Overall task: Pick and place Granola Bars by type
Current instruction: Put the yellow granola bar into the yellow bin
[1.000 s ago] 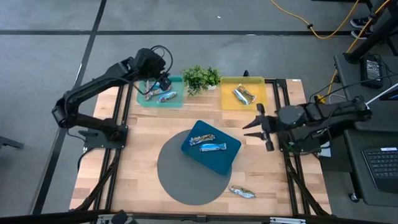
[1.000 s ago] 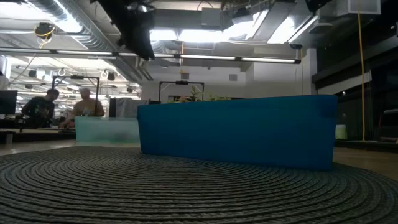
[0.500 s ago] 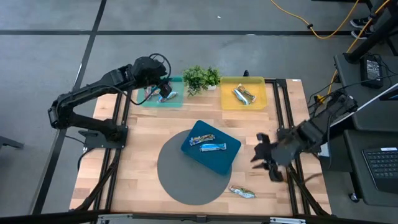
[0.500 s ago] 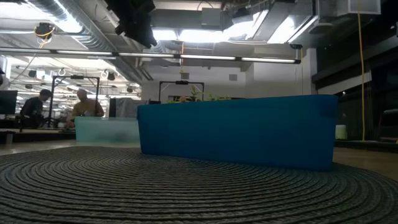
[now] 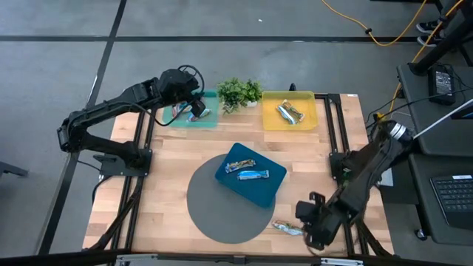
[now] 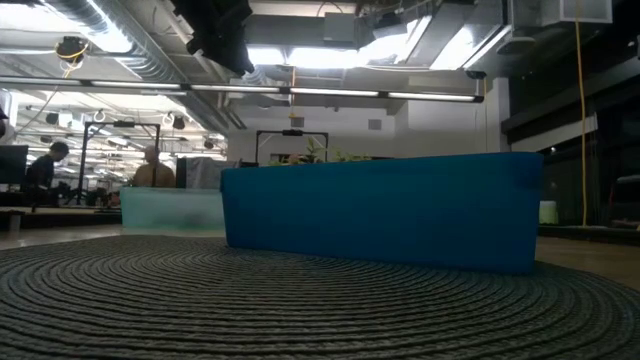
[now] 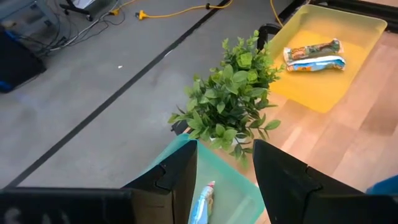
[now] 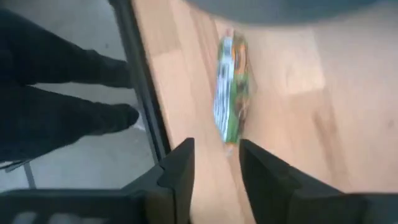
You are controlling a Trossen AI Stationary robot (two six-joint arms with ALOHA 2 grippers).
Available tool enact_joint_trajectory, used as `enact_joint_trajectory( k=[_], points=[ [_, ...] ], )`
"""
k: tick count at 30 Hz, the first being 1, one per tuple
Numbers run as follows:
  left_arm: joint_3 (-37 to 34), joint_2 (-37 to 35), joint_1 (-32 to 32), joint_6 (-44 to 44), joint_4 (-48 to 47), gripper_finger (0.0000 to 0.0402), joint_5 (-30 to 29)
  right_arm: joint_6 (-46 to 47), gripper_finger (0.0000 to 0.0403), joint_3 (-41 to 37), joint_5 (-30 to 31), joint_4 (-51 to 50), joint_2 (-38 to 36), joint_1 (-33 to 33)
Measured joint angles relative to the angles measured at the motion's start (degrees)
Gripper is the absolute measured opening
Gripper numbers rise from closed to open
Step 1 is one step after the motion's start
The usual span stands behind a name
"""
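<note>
Right gripper (image 5: 307, 229) hovering beside stray green-orange bar (image 5: 287, 228) just off grey mat (image 5: 214, 210), fingers spread, lining up grab; next needing descent, pinch; left gripper (image 5: 194, 109) idling spread over teal tray (image 5: 211, 122)

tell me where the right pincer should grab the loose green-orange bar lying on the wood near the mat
Best guess: take the green-orange bar across its narrow middle, coming straight down from above. It lies flat on the table, long and thin, so the fingers should straddle its short width. The right pincer sits open just beside it.
</note>
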Motion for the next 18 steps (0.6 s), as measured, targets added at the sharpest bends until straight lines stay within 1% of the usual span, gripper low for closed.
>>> enact_joint_trajectory(
  k=[2, 5, 9, 11, 14, 16, 18],
  points=[
    [0.0, 0.0, 0.0, 0.0, 0.0, 0.0148, 0.4, 3.4, 0.0139, -0.5, -0.4, 0.7, 1.8, 0.7],
    [0.0, 0.0, 0.0, 0.6, -0.1, 0.0148, 0.8, 6.7, 0.0179, -0.5, -0.3, 2.0, 3.9, 1.4],
    [0.0, 0.0, 0.0, 1.5, -0.1, 0.0148, 1.5, 11.5, 0.0261, -0.5, -0.4, 3.0, 6.3, 1.4],
    [0.0, 0.0, 0.0, 1.5, -0.1, 0.0148, 1.5, 12.1, 0.0306, -0.5, -0.7, 3.0, 7.9, 1.4],
    [0.0, 0.0, 0.0, 1.5, 0.0, 0.0148, 1.5, 11.7, 0.0362, -0.5, -3.6, 3.0, 10.8, 1.1],
    [0.0, 0.0, 0.0, 1.5, 0.0, 0.0148, 1.5, 11.6, 0.0385, -0.5, -4.9, 2.6, 13.0, 0.8],
    [0.0, 0.0, 0.0, 1.5, 0.0, 0.0148, 1.5, 11.4, 0.0395, -0.5, -5.0, 2.4, 15.0, 0.7]
  ],
)
